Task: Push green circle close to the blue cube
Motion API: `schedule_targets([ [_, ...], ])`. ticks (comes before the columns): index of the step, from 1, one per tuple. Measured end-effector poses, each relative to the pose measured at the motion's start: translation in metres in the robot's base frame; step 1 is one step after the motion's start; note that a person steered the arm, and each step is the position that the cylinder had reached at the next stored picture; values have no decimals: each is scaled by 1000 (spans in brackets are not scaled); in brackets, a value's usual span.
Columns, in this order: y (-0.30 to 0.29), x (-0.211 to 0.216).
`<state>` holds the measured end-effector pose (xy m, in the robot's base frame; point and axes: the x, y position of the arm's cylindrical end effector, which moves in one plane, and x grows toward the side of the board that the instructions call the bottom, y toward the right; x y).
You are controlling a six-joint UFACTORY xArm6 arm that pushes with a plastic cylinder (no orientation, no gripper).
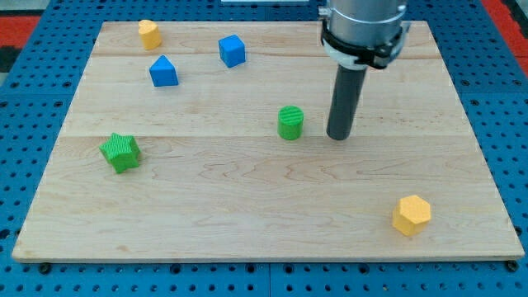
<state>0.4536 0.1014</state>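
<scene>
The green circle [290,122], a short green cylinder, stands near the middle of the wooden board [247,190]. The blue cube [233,50] sits toward the view's top, up and to the left of the green circle. My tip [338,136] rests on the board just to the right of the green circle, with a small gap between them. The dark rod rises from the tip to the arm at the view's top.
A blue house-shaped block [163,72] lies left of the blue cube. A yellow block [148,34] sits at the top left. A green star [120,152] lies at the left. A yellow hexagon [411,214] sits at the bottom right.
</scene>
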Motion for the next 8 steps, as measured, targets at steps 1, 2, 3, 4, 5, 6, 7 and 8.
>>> schedule_targets([
  [1, -28, 14],
  [2, -48, -11],
  [3, -81, -33],
  [4, -121, -51],
  [5, -155, -71],
  [6, -181, -114],
  [7, -200, -159],
  [8, -195, -177],
])
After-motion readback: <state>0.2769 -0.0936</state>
